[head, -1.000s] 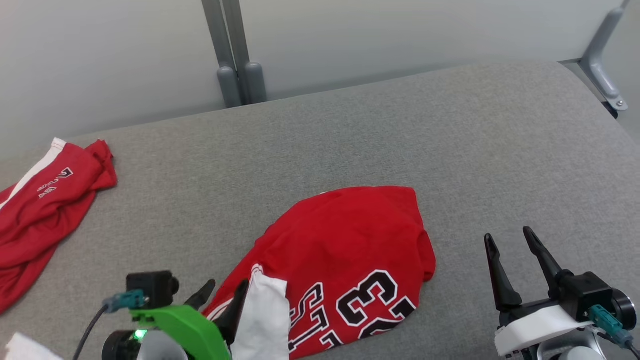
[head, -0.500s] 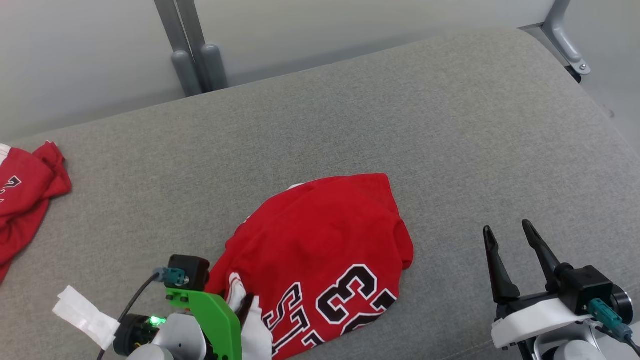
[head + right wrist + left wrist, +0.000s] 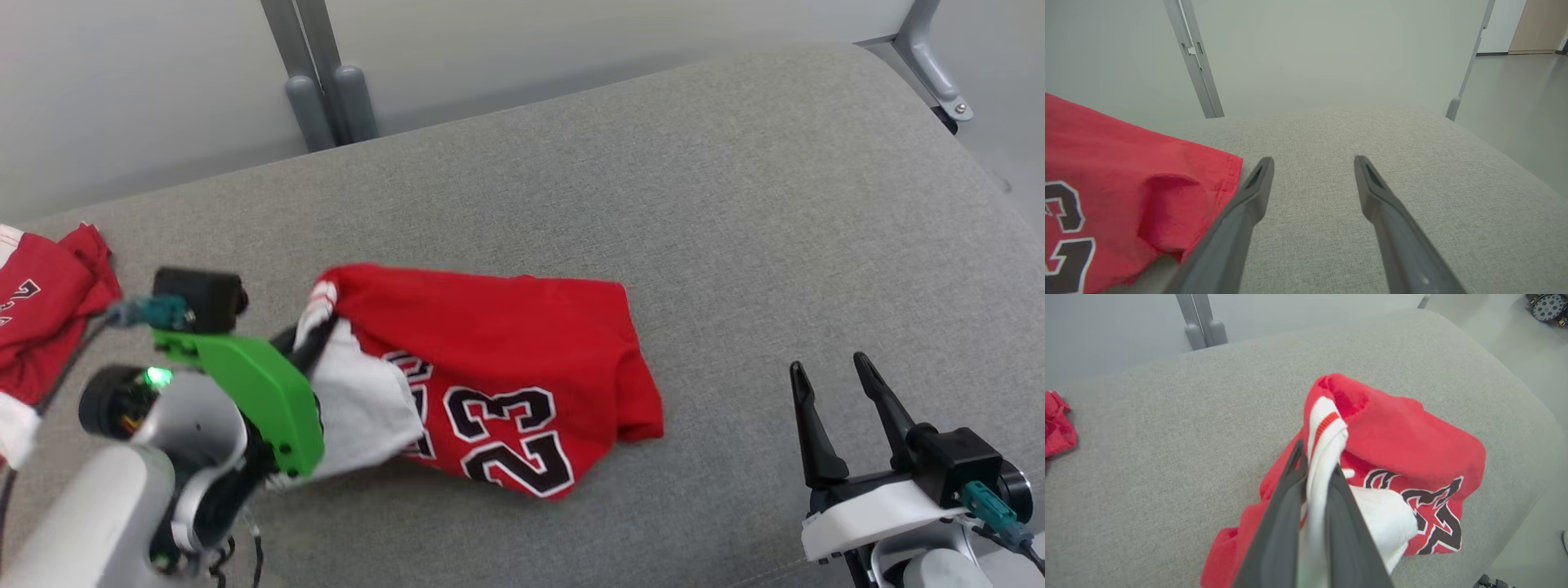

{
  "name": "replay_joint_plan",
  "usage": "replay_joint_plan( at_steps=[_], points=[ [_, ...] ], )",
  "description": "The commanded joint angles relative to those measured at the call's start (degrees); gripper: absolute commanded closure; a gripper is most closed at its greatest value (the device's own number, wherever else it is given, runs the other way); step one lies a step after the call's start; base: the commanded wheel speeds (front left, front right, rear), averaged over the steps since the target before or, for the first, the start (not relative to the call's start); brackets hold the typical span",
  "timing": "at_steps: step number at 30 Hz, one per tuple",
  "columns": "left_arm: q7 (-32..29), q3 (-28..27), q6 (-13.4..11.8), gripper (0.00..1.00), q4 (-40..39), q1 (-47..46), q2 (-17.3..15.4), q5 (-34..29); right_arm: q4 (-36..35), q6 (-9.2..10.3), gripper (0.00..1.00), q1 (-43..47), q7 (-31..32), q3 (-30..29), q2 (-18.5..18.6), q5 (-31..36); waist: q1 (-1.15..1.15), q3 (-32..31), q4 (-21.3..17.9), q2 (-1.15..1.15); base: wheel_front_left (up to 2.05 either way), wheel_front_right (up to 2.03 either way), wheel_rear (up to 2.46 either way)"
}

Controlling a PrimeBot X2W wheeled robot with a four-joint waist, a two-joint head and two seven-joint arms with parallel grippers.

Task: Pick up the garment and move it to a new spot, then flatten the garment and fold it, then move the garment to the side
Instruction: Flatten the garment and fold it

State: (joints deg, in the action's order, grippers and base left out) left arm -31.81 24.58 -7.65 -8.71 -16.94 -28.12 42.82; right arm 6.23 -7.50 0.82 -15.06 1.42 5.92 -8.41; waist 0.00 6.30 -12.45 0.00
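**Left gripper closed on the jersey's white edge**

My left gripper [image 3: 313,336] [image 3: 1316,463] is closed tight. Between its two dark fingers it pinches the white ribbed band with a red stripe at the edge of the red jersey with the black-and-white number 23 [image 3: 506,343] [image 3: 1404,433] [image 3: 1106,151]. My right gripper [image 3: 826,371] [image 3: 1313,161] stands wide open. It holds nothing and hovers over the grey woven cushion [image 3: 653,180], just beside the jersey's right corner.

The jersey lies near the middle of the cushion. The end that I hold is lifted, and there a white part of the fabric hangs down in a fold. The rest spreads to the right, with some wrinkles, and the 23 faces up.

One second ago the left fingers were open around this white part, low at the near edge of the cushion. Now they are closed and the gripper is higher and more to my left, and the jersey has turned with it. The right gripper has not changed. The second red garment [image 3: 41,302] [image 3: 1057,424] stays at the far left.
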Motion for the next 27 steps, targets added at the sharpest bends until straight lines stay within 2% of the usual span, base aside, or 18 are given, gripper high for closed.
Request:
replay_joint_plan(
  at_steps=[1, 8, 13, 17, 22, 27],
  points=[
    [-1.1, -0.5, -0.1, 1.00, -0.1, -3.4, -0.1, 0.5, 0.1, 0.02, 0.00, -1.2, -0.2, 0.3, 0.1, -0.1, 0.00, 0.2, -0.2, 0.00, 0.00, 0.00, 0.00],
    [-8.1, 1.1, 1.9, 1.00, 5.6, -21.2, 2.0, -0.6, 0.2, 0.02, 0.00, -4.0, -0.2, 1.1, -0.4, -0.7, 0.00, 2.4, -3.1, 0.00, 0.00, 0.00, 0.00],
    [-8.0, 2.8, 2.1, 1.00, 12.3, -31.7, 4.9, -4.2, 0.4, 0.02, 0.00, -5.3, -0.2, 1.1, -1.0, -1.2, 0.00, 4.6, -5.4, 0.00, 0.00, 0.00, 0.00],
    [-4.8, 3.9, 2.7, 1.00, 18.4, -39.4, 7.3, -7.7, 0.6, 0.02, 0.00, -6.3, -0.2, 1.2, -1.5, -1.6, 0.00, 6.0, -6.8, 0.00, 0.00, 0.00, 0.00],
    [2.2, 3.6, 3.2, 1.00, 26.9, -47.5, 9.9, -11.0, 0.7, 0.02, 0.00, -7.6, -0.2, 1.7, -2.1, -1.8, 0.00, 7.4, -8.4, 0.00, 0.00, 0.00, 0.00],
    [8.4, 3.8, 5.2, 1.00, 33.2, -50.8, 11.2, -12.3, 0.7, 0.02, 0.00, -8.2, -0.2, 1.5, -2.4, -1.9, 0.00, 7.6, -8.9, 0.00, 0.00, 0.00, 0.00]
  ],
)
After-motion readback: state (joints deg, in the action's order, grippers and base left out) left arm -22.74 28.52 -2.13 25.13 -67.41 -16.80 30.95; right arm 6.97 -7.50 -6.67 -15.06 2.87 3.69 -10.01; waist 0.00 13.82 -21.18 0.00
